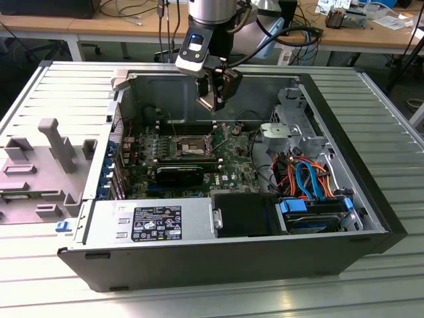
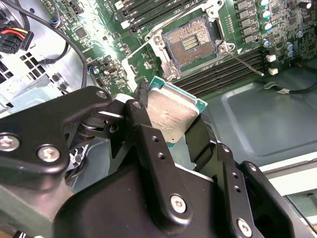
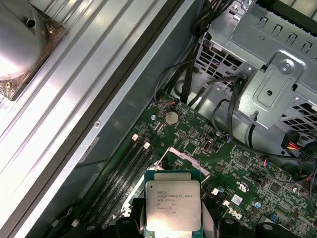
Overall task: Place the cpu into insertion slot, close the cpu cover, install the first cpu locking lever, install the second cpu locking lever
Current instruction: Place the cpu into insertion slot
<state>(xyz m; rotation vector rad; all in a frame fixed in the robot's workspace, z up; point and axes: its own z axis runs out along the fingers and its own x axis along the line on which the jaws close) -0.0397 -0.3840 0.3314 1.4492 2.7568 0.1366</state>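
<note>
Gripper: closed on the cpu, one black finger on each of two opposite edges; in the exterior view the gripper hangs inside the open computer case, above the green board.
Cpu position: held clear of the board, metal top facing both wrist cameras, apart from the insertion slot and not seated.
Cpu tilt: cannot be judged with confidence.
Handling, judged: light, stiff and thin. The smooth metal top looks slippery, and the underside contacts and the socket pins are presumed fragile.
Hold, judged: the green edges, as now gripped, are the right place. Top and underside faces should stay untouched.
Insertion slot: uncovered, its grid of contacts exposed, nothing in it.
Locking lever: a thin wire arm beside the slot, standing out free rather than latched.
Case contents: board, power supply along the near wall, drive cage with blue tabs, orange and blue cables.
Case support: slatted metal bench.
Beside the case: grey moulded tray on the exterior view's left; contents cannot be determined.
</note>
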